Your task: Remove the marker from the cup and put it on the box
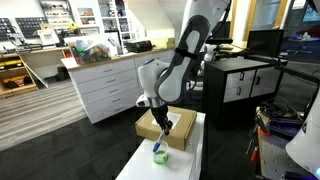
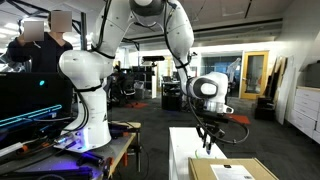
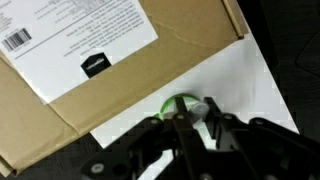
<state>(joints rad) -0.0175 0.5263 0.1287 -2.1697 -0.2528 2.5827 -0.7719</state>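
Observation:
The pale green cup (image 3: 176,104) stands on the white table, just off the edge of the brown box (image 3: 120,95), which has a white label (image 3: 80,40) on top. My gripper (image 3: 192,118) hangs straight above the cup with its fingers drawn close together on a thin whitish and blue stick, the marker (image 3: 181,106), which points down at the cup's mouth. Most of the marker sticks out below the fingers. In both exterior views the gripper (image 1: 161,124) (image 2: 207,140) is a little above the cup (image 1: 159,153), beside the box (image 1: 183,126) (image 2: 236,170).
The narrow white table (image 1: 185,160) ends close on both sides of the cup. White drawer cabinets (image 1: 105,85) stand behind it, a black cabinet (image 1: 240,85) to one side. Another white robot arm (image 2: 85,80) and a person (image 2: 40,40) are in the background.

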